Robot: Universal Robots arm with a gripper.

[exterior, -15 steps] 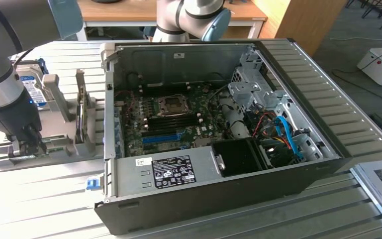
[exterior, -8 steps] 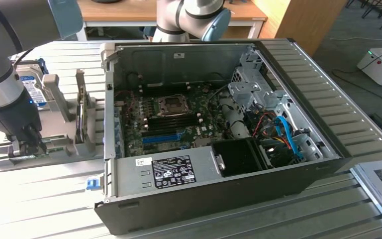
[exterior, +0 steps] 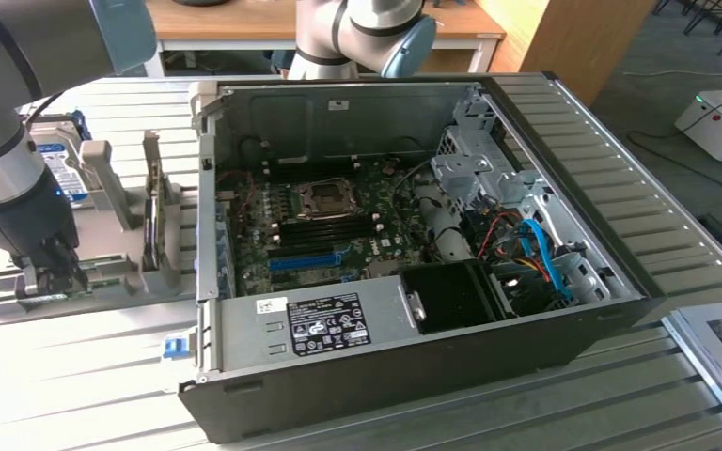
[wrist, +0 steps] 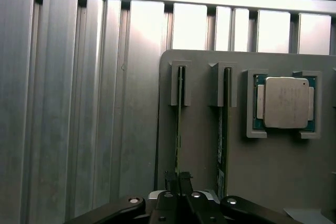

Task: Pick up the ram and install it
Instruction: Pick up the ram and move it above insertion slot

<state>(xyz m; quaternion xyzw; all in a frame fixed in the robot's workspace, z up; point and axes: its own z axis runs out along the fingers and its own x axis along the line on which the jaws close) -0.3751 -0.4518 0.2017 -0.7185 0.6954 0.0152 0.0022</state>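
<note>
Now one gripper (wrist: 177, 178) is seen lowered onto a grey holder (wrist: 273, 177) that lies on the slatted metal table (wrist: 79, 108). Two thin boards are stood on edge in two parallel slots of the holder: the ram (wrist: 178, 114) and, just beside it, a second stick (wrist: 222, 124). The jaws are drawn narrow and closed on the end of the ram nearest the wrist, one finger on each face; the ram is seated in its slot. The second stick is not touched. One CPU (wrist: 286, 102) is held flat in a square pocket of the same holder, beside the second stick. One open case (exterior: 374, 395) is placed to the exterior view's right of the holder, its motherboard (exterior: 323, 225) exposed.
</note>
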